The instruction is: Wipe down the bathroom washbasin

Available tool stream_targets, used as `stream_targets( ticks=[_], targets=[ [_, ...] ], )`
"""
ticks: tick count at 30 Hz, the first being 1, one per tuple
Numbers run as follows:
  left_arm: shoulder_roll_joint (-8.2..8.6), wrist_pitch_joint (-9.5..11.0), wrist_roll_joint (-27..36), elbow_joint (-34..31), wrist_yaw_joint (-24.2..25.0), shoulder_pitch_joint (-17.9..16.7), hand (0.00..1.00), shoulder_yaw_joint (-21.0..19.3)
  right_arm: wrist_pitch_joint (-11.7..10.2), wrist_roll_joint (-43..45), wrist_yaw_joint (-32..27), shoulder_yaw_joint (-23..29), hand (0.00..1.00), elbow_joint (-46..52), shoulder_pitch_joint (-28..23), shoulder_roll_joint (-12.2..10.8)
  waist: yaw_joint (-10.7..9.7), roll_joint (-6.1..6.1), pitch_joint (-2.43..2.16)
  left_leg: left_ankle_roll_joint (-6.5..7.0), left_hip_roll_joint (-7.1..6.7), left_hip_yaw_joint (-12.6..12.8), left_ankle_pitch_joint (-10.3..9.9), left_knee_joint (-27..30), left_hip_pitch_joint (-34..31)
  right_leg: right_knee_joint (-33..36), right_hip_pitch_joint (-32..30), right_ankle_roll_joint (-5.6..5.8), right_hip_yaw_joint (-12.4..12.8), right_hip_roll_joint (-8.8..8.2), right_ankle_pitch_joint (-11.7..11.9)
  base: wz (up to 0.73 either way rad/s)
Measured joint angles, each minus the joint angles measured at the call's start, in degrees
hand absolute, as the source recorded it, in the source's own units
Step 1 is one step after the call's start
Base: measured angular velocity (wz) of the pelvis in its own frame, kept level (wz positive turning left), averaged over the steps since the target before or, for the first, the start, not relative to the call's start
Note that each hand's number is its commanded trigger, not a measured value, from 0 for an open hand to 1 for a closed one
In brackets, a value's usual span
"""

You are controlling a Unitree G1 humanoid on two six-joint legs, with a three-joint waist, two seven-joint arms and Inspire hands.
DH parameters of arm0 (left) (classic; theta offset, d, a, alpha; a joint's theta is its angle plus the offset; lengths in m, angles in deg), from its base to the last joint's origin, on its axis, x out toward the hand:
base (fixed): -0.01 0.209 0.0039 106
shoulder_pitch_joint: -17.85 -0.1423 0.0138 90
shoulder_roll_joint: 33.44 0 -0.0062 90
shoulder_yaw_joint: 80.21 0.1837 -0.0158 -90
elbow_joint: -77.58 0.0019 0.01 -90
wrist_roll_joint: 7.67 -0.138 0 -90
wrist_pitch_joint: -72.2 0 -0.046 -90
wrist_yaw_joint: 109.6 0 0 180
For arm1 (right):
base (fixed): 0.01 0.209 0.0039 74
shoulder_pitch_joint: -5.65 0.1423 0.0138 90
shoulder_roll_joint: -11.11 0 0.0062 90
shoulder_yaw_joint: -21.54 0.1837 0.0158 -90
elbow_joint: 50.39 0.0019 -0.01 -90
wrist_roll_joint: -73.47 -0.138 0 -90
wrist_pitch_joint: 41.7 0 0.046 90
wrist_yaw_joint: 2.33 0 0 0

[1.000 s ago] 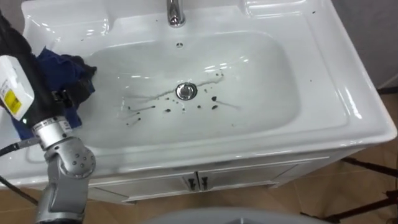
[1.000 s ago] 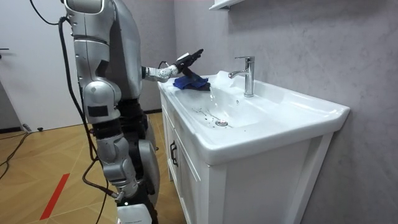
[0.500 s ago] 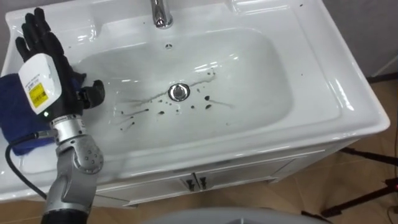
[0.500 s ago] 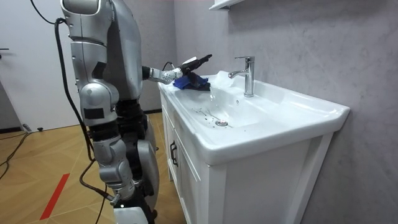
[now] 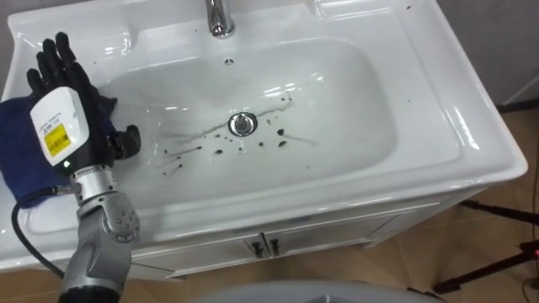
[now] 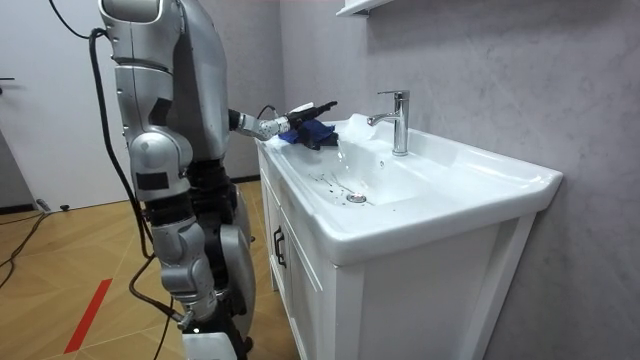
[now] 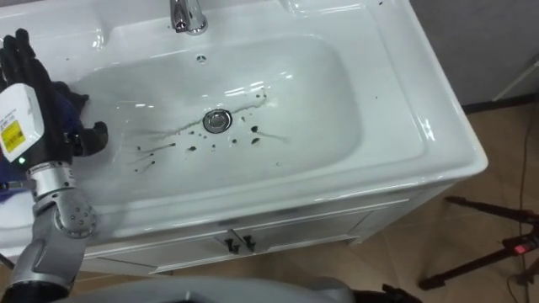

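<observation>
We look down on a white basin (image 5: 421, 126) whose long side runs left to right across our view, with its bowl open upward and the tap (image 5: 221, 18) at the far edge, its spout pointing back toward us. Our left hand (image 5: 72, 93) reaches in from the lower left, fingers (image 5: 52, 57) straight and spread toward the far rim, thumb (image 5: 126, 140) sticking out sideways toward the bowl; the hand is released, not clenched round anything. Directly beneath and to the left of the hand lies a dark blue cloth (image 5: 17, 151), crumpled on the flat ledge beside the bowl, with no clear long axis; a fold of it shows just past the hand on the bowl side. In the room view the hand sits just over the cloth, and we cannot tell whether the palm presses on it. To the right of the hand the bowl dips down to a metal drain (image 5: 242, 124) at its centre, well apart from the hand. Dark spots and streaks (image 5: 221, 151) are scattered around the drain, the nearest of them between the thumb and the drain. Nothing stands between the hand and these marks. Below the front edge are white cupboard doors with small handles (image 5: 265, 247). In the room view the robot stands upright on a wood floor (image 6: 60, 260) at the basin's front.
</observation>
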Motion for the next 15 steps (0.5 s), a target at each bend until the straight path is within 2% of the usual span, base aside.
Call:
stream_targets(
  ticks=[4,12,15],
  targets=[
    [-0.03,-0.59,0.17,3.54,-1.02,0.02,0.00,-0.71,0.32,-0.11,-0.04,0.54,0.00,0.08,-0.51,0.02,0.16,0.26,-0.58,0.00,0.00,0.00,0.00,-0.01,0.34,-0.01,0.23,-0.01,-0.01,-0.01,0.02,-0.02],
    [-0.03,-1.44,0.16,6.23,-1.11,0.01,0.00,-2.48,0.94,-0.67,-0.08,0.52,0.00,0.02,-0.47,0.32,0.34,0.62,-0.82,0.00,0.01,-0.09,0.00,-0.03,0.40,0.11,0.43,-0.03,-0.68,-0.05,0.05,0.04],
    [0.04,-2.21,0.16,7.03,-1.11,-0.07,0.00,-2.48,1.70,-0.64,-0.10,0.51,0.00,0.04,-0.51,0.33,1.24,0.50,-0.82,0.00,0.02,-0.14,0.00,-0.03,0.13,0.04,0.32,0.01,-0.95,-0.04,0.08,0.07]
  ],
)
